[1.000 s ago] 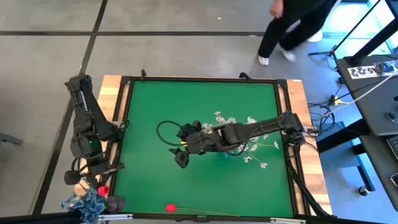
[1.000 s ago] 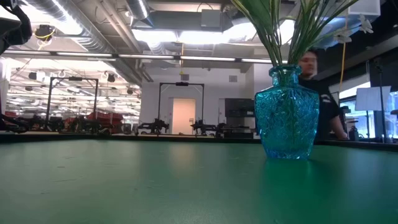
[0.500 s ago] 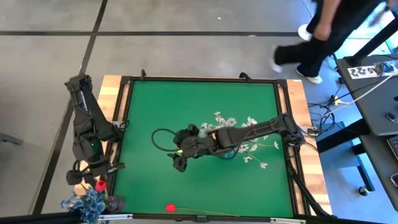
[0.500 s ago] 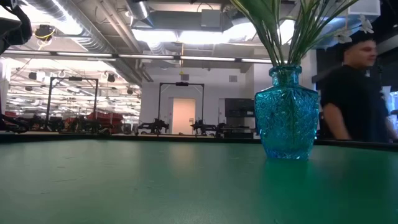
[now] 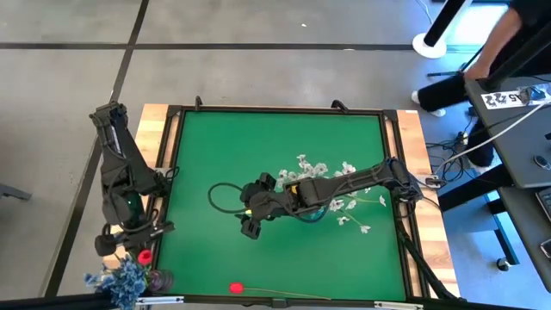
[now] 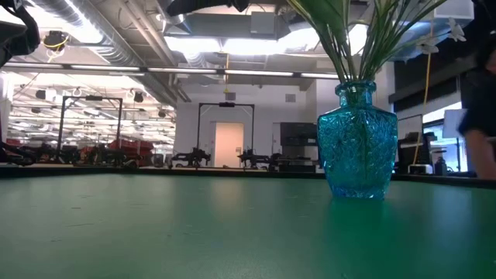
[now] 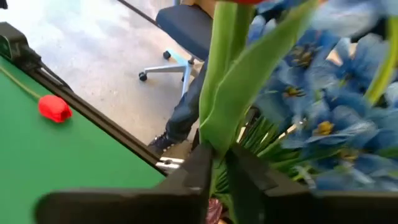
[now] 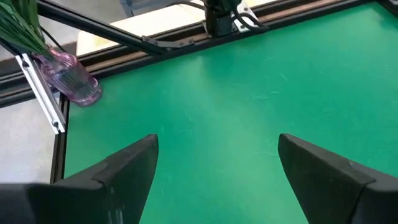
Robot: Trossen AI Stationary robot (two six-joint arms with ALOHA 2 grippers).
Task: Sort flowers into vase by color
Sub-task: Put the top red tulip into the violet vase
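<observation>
My left gripper (image 5: 136, 250) is off the table's near left corner, shut on a red tulip (image 5: 144, 256). Right beside it, blue blossoms (image 5: 120, 280) rise on green stems from a pink glass vase (image 8: 74, 78). A second red tulip (image 5: 235, 288) lies flat on the green mat by the near edge. My right gripper (image 5: 250, 227) hovers open above the middle of the mat. The right arm passes over a blue glass vase (image 6: 358, 139) that holds sprays of white blossoms (image 5: 312, 166). No yellow tulips show. My left gripper pinches the red tulip's green stem (image 7: 219, 127) between its two fingers (image 7: 198, 168), where a long leaf (image 7: 249, 93) springs from it. The tulip is lifted clear of the table, its red head (image 7: 249, 1) past the fingertips, against the blue blossoms (image 7: 323, 118). The stem's lower end is hidden.
The green mat (image 5: 215, 155) has a dark raised frame (image 5: 275, 110) and wooden side ledges. A cable loop (image 5: 219, 194) hangs off the right arm. A person (image 5: 491, 60) stands beyond the far right corner, near a desk. An office chair (image 7: 186, 25) stands on the floor.
My right arm has reached a little farther toward the table's left edge, its fingers staying open, and a dark part of it now shows at the top of the low view. The person has walked off to the right behind the table.
</observation>
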